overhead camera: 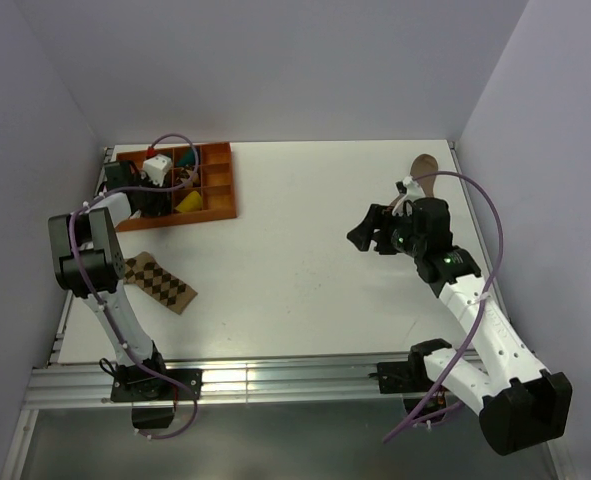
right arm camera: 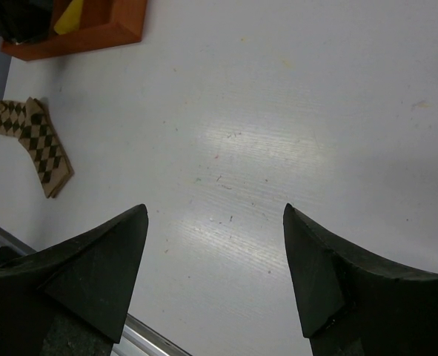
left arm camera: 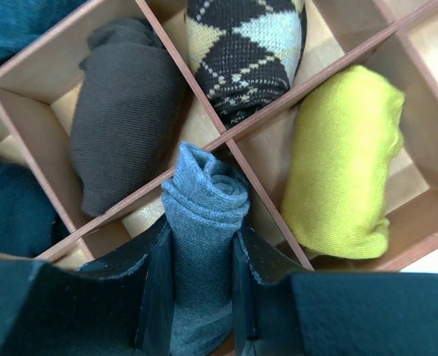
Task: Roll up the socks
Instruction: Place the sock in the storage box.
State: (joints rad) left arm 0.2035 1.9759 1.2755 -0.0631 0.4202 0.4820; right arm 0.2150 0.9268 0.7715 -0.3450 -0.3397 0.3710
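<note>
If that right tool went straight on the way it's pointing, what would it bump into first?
Most likely the bare table. The right tool stands open and empty, with nothing ahead of it, though depth is hard to judge.

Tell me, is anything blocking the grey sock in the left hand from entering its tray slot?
Nothing visible. The left hand grips the rolled grey fabric sock at a slot of the brown wooden divider tray, bare floor showing beside it. The dark brown rolled sock and yellow-green rolled sock sit in neighbouring slots.
</note>
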